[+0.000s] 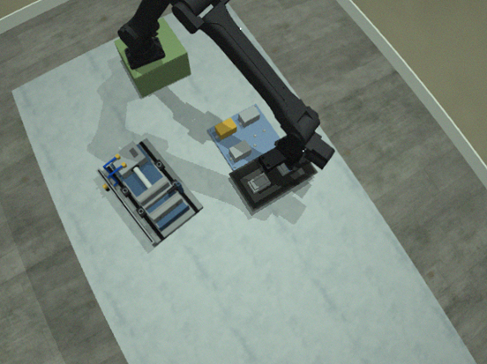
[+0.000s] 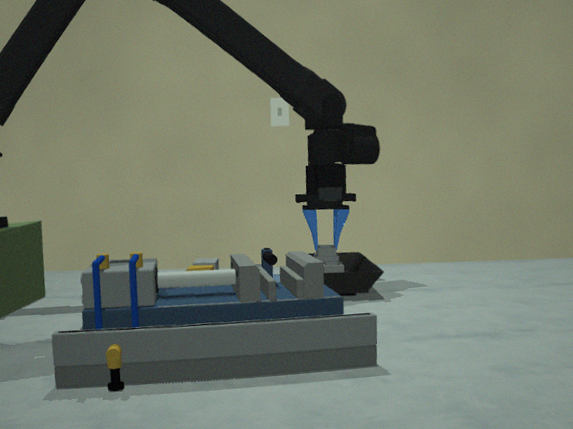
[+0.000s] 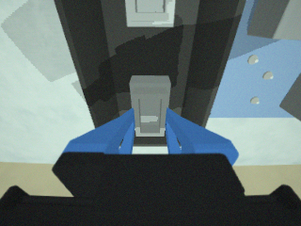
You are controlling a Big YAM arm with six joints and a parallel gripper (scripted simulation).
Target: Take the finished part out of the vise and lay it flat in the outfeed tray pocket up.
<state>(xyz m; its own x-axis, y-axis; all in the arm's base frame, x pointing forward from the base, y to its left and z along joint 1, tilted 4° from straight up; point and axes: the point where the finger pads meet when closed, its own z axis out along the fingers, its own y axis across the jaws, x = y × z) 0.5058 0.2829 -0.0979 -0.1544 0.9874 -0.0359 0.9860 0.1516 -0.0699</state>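
My gripper (image 1: pixel 283 168) (image 2: pixel 325 246) (image 3: pixel 150 113) is shut on the finished part (image 2: pixel 326 253) (image 3: pixel 150 96), a small grey block with a lighter recess on the face toward the wrist camera. The fingers point straight down into the black outfeed tray (image 1: pixel 243 194) (image 2: pixel 360 272) (image 3: pixel 110 56). The part hangs low, at about rim height; I cannot tell whether it touches the tray floor. A second grey part (image 1: pixel 258 185) (image 3: pixel 148 11) lies flat in the tray beside it. The vise (image 1: pixel 152 182) (image 2: pixel 205 297) stands to the left with nothing between its jaws.
A blue plate (image 1: pixel 263 138) behind the tray carries an orange block (image 1: pixel 225 127) and two grey blocks (image 1: pixel 248 116) (image 1: pixel 239 150). The arm's green pedestal (image 1: pixel 160 69) (image 2: pixel 6 270) stands at the back left. A yellow-topped peg (image 2: pixel 114 367) stands in front of the vise.
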